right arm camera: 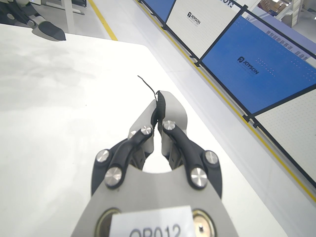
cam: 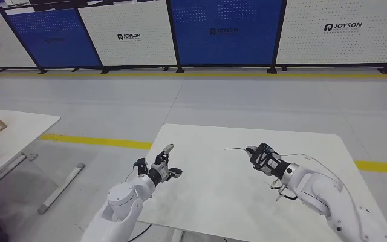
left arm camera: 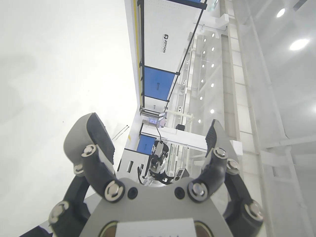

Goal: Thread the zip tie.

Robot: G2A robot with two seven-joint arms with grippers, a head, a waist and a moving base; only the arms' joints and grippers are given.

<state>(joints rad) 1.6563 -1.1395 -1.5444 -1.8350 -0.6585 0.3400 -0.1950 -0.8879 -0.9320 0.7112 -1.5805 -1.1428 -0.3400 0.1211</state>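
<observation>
Left jaws: wide open, nothing between the pads [left arm camera: 102, 134]; we see them over the left edge of the bench [cam: 211, 206].
Right jaws: closed on the black zip tie [right arm camera: 147, 84], above the bench's middle right.
Zip tie: its thin free end sticks out past the right jaws' tips, slightly curved, pointing toward the left jaws and well apart from them.
Rest of tie: hidden in the grip, so we cannot tell its length.
Behind bench: yellow floor line [cam: 97, 141], then blue and white pegboard panels [cam: 224, 30].
</observation>
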